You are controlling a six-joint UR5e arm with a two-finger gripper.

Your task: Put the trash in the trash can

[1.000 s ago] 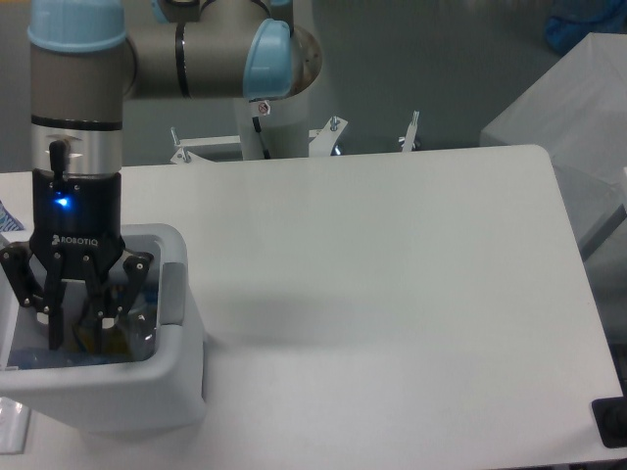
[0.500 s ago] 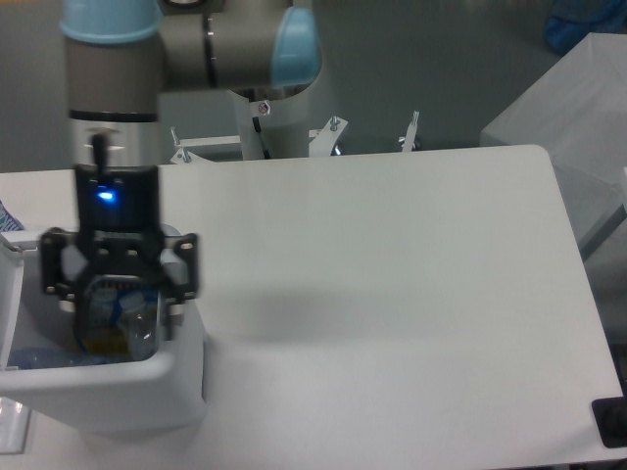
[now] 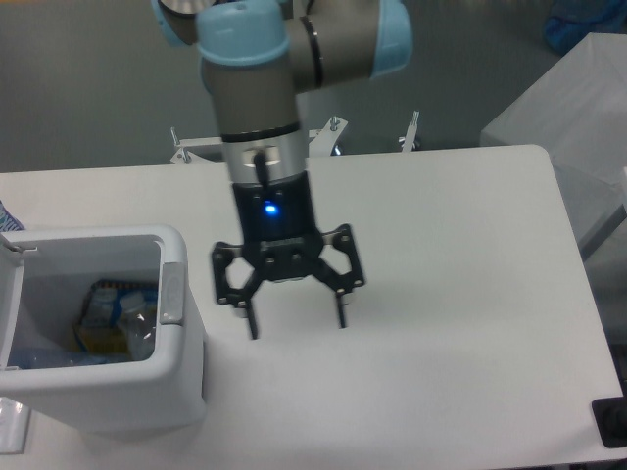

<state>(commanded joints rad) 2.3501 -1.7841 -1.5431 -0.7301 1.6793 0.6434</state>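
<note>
The trash can [image 3: 176,387] holds crushed bottles [image 3: 122,318] — the gripper [image 3: 297,327] hangs spread wide, empty.

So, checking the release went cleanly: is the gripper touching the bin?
Apart. The fixed camera shows the open gripper over bare table, right of the bin.

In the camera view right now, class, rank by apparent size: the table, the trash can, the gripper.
1. table
2. trash can
3. gripper, open and empty; it looks clearly smaller than the can, though nearer the camera.
</note>
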